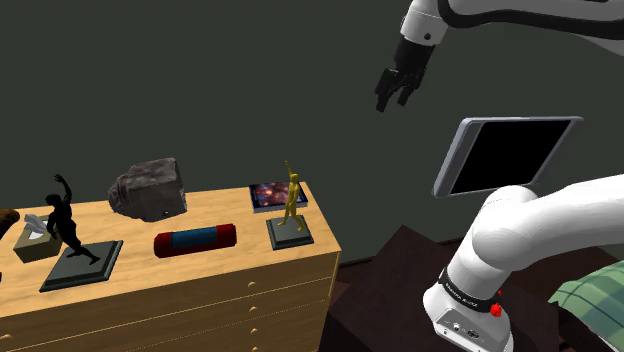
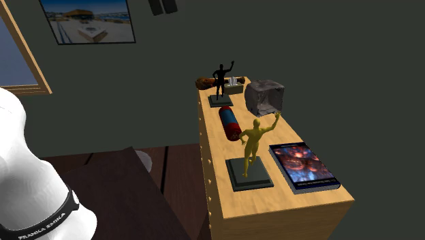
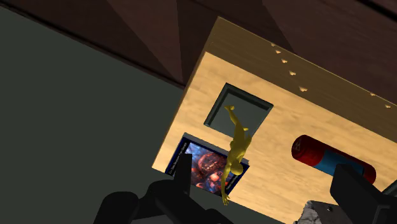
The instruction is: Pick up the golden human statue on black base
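- The all-black two-finger gripper (image 1: pixel 396 92) hangs high in the air, out past the end of the dresser and well apart from everything on it. That looks like a survey height to me, giving the hand camera the near end of the top at once.
- The jaws are released and hold nothing. In the wrist view the fingers (image 3: pixel 183 170) stand far apart, ready to straddle something slim.
- There's the target: the golden human statue with one arm raised (image 1: pixel 292 196), upright on its dark square base (image 1: pixel 288 234). It sits at the end of the light wooden dresser (image 1: pixel 140 265) nearest the arm.
- Just beside that base, on the wall side, lies a flat book with a red nebula cover (image 2: pixel 303 166). I can't tell whether the two touch.
- Further along come a red and blue cylinder on its side (image 2: pixel 229 123), a grey rock (image 2: pixel 264 97), and at the far end a black human statue (image 2: pixel 221 80) on a similar base. That last one is the lookalike to avoid.
- My guess is the golden figure is thin and tippy, so closing round the torso from above suits it best. Clipping the raised arm could topple it onto the book.
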